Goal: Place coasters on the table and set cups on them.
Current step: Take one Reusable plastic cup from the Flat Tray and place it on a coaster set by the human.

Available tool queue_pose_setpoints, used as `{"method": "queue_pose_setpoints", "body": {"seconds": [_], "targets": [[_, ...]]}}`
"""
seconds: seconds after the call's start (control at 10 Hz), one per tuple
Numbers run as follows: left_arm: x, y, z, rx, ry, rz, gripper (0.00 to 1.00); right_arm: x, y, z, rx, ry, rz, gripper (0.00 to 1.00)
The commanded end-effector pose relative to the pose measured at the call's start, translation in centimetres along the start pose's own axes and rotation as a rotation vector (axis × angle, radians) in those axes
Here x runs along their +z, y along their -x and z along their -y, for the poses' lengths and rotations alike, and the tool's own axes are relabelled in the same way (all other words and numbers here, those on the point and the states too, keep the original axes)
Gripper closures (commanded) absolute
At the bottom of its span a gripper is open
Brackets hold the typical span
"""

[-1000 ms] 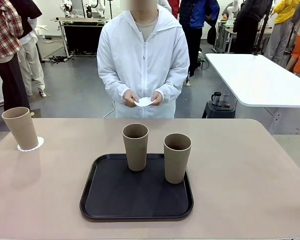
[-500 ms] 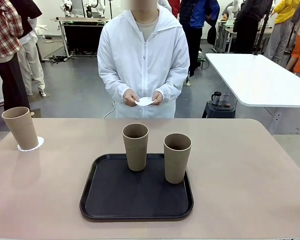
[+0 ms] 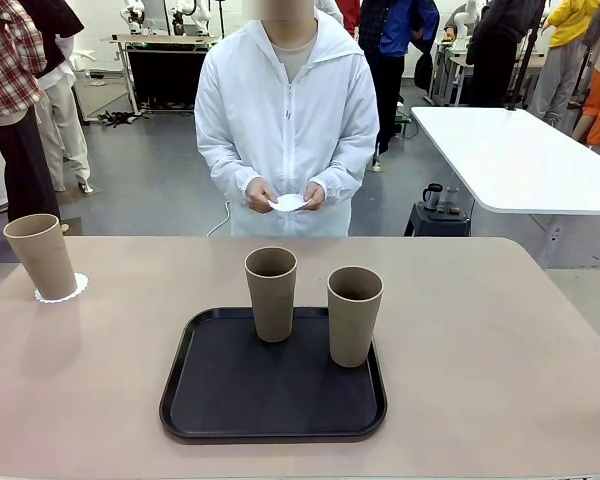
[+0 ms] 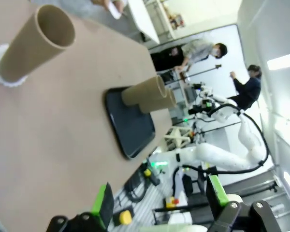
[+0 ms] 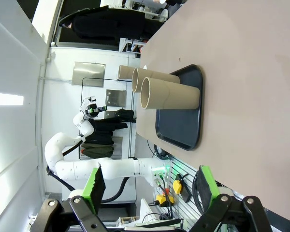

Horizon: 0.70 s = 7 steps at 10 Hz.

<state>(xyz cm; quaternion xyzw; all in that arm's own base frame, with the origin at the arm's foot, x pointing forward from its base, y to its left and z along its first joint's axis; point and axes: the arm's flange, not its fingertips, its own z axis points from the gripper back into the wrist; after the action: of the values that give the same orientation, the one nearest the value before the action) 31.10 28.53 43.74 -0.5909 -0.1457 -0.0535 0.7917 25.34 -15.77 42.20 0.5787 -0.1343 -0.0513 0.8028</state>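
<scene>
Left gripper (image 4: 160, 198): released, jaws spread wide, nothing between the green pads, hanging above the near part of the table (image 4: 53, 145). Right gripper (image 5: 150, 184): released too, jaws wide, empty, looking along the tabletop from its side.

Left cup (image 3: 40, 257) stands upright on the placed coaster (image 3: 62, 290) near the table's far-left corner, with the lacy rim showing around its base. From the left wrist this cup is the closest one, but it sits well ahead of the open fingers with no contact.

Centre cup (image 3: 271, 294) and right cup (image 3: 354, 315) stand upright on the black tray (image 3: 230, 400) in the middle of the table. The centre cup is at the tray's far edge. The right cup is just beside it, slightly nearer the robot, and the two are not touching. No coaster is visible under either. Both are well apart from both grippers, and the right wrist sees them lined up far ahead of its fingers.

The person's hands (image 3: 261, 196) at the far side hold the held coaster (image 3: 290, 203), white paper, behind the table's far edge, far from either gripper. Cannot tell whether it is one sheet or more.
</scene>
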Motion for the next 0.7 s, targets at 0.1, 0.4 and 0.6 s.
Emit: {"method": "queue_pose_setpoints", "body": {"seconds": [0.1, 0.4, 0.6], "targets": [[0.68, -0.42, 0.28, -0.092, 0.053, -0.026, 0.00, 0.02, -0.05, -0.06, 0.001, -0.014, 0.002, 0.00], [0.34, -0.27, -0.45, -0.014, 0.006, -0.008, 0.00, 0.02, -0.05, -0.06, 0.001, -0.014, 0.002, 0.00], [0.34, -0.27, -0.45, -0.014, 0.006, -0.008, 0.00, 0.02, -0.05, -0.06, 0.001, -0.014, 0.002, 0.00]]}}
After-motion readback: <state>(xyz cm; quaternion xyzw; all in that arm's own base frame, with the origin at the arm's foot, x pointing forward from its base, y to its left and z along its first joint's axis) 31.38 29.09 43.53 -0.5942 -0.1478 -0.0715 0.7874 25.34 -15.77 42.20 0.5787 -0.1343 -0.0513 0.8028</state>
